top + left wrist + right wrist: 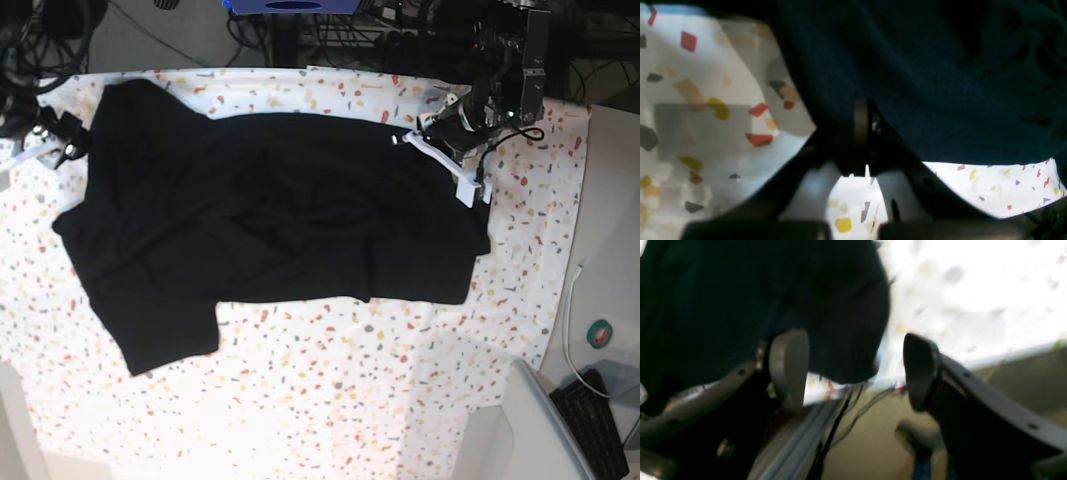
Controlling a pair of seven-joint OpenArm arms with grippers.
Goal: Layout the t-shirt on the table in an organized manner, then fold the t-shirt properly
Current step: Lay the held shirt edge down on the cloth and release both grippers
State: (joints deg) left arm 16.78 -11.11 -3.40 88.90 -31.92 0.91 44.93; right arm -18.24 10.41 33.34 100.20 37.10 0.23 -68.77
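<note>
No brand, label or writing could be read. The black t-shirt [270, 220] lay spread across the speckled table [330, 400], and the left gripper [862, 133] was clamped on its dark cloth at the shirt's edge. The right gripper [853, 370] stood with jaws apart, a fold of the shirt hanging just between and above them, with cables [840, 420] and a tan floor [873, 446] below.

Robotics lab or test bench. Evidence: worktop [330, 390] draped in a white flecked cloth, with a two-arm rig mounted at its edges. Loose black cables [60, 30] and dark equipment frames [480, 30] crowd the floor just behind the left tool [470, 190]. A keyboard [598, 420] and a roll of tape [600, 334] sit on a plain side surface beyond the cloth, away from both tools.
</note>
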